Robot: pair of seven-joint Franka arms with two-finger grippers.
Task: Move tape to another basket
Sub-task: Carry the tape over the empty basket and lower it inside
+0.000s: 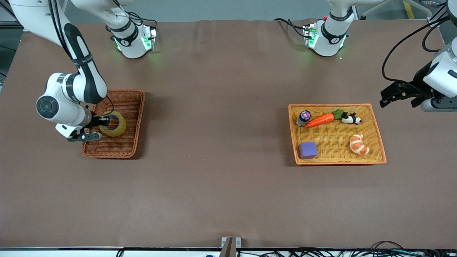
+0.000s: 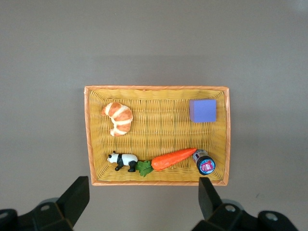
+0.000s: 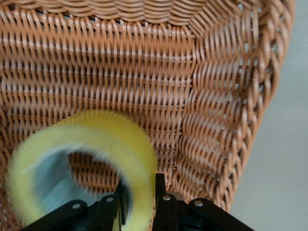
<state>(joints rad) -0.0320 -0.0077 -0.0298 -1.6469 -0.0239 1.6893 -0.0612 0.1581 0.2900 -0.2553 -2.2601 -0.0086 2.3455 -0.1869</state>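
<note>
The wide brown desk (image 1: 214,178) carries a shallow orange-yellow woven tray (image 1: 378,142). In the dark reddish-brown wicker basket (image 1: 137,117), the right pincer (image 1: 101,123) is releasing the translucent yellowish tape roll (image 1: 119,126): arrived, jaws opening. The left pincer (image 2: 144,202) waits spread above the tray.

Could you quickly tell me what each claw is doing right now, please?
Right claw: opening to let go of the tape, over the basket.
Left claw: open, holding nothing, waiting above the tray.

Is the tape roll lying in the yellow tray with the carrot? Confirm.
No. The tape is in the dark brown basket at the right arm's end, being released by the right gripper, away from the yellow tray.
</note>
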